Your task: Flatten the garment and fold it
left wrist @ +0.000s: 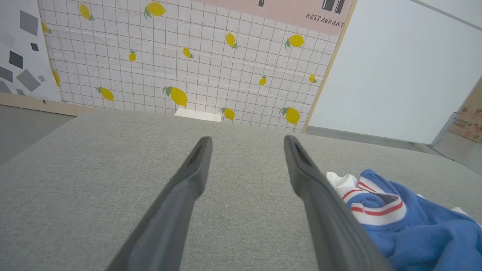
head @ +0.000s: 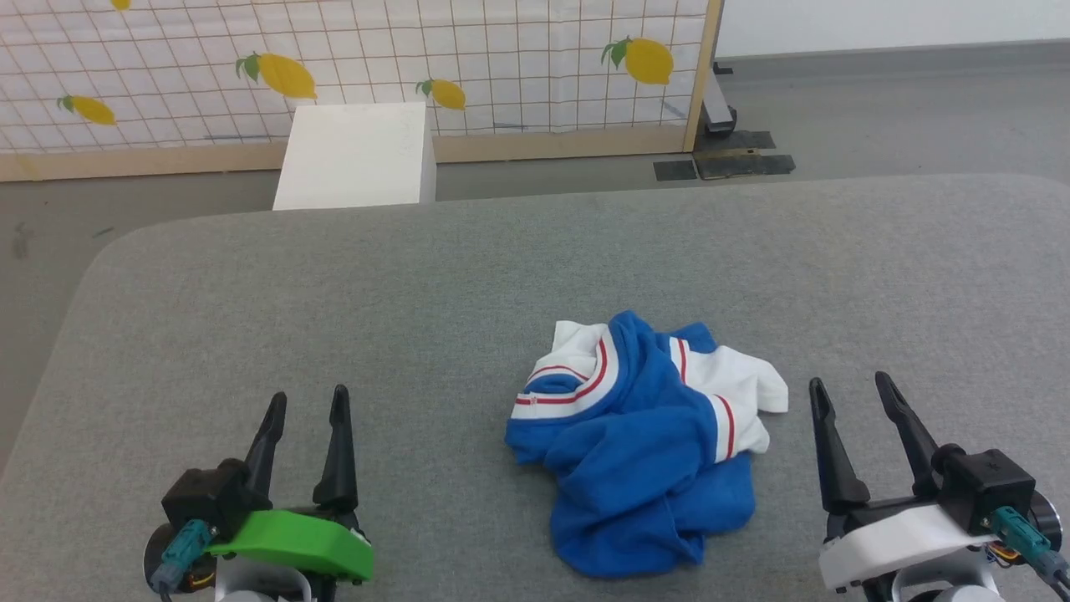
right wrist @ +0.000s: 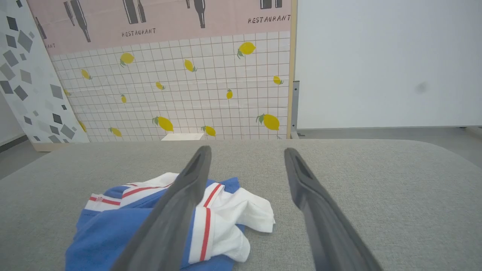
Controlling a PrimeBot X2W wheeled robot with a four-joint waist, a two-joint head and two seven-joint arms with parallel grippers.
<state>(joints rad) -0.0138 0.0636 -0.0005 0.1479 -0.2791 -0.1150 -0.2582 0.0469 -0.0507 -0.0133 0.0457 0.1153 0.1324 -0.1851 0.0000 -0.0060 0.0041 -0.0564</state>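
Crumpled shirt point(head: 639, 443) lies on the worktop point(head: 334, 293) between the left tool point(head: 308, 393) and right tool point(head: 848, 380), both with fingers apart, empty.

The T-shirt point(head: 635, 468) is bright blue, with white sleeves edged in thin red stripes. The table point(head: 376, 284) is speckled grey. The screen point(head: 518, 67) is white with a fine grid and yellow lemons with green leaves. The box point(head: 355, 155) is white. The left gripper point(head: 308, 395) is black with a green cover, and the right gripper point(head: 848, 380) is black with a white one.
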